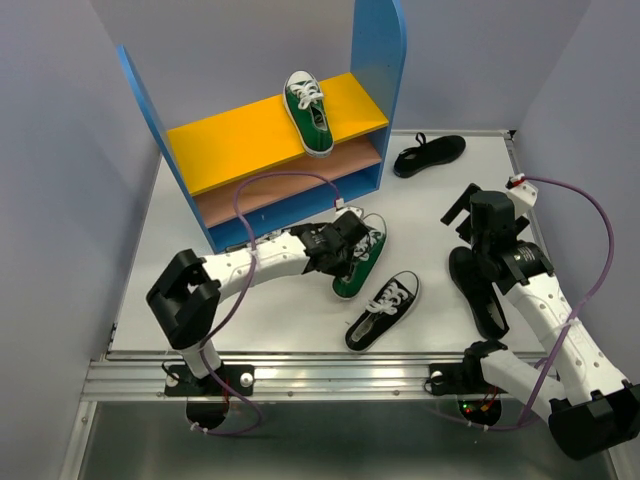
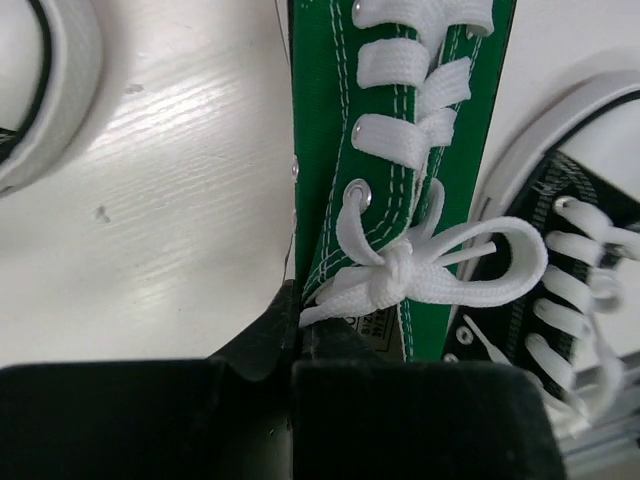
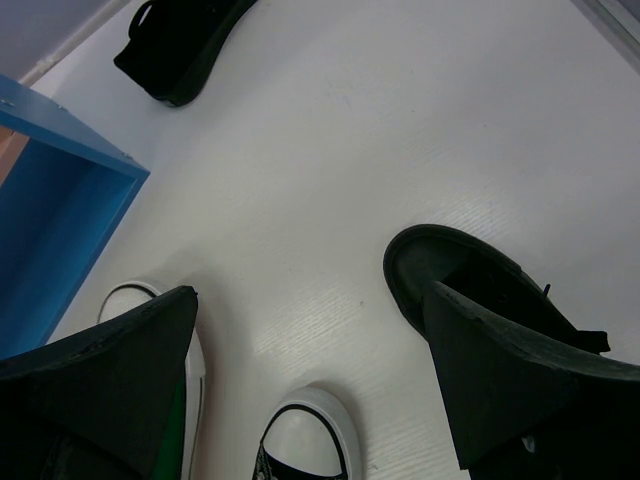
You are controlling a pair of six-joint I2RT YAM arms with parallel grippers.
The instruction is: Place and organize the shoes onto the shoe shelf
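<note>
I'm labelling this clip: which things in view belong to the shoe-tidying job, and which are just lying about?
Belongs to the job:
shoe shelf
green sneaker on its top board
second green sneaker, pinched by the left hand
black laced sneaker
far all-black shoe
near all-black shoe

Just lying about:
nothing loose; only the arms' purple cables

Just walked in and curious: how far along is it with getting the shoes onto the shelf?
Early days. Done: one green sneaker sits on the shelf's yellow top board. In hand: the left pincer is shut on the second green sneaker. Left: a black laced sneaker, an all-black shoe by the shelf and another near the right arm lie on the table; the right pincer is open, empty.
</note>
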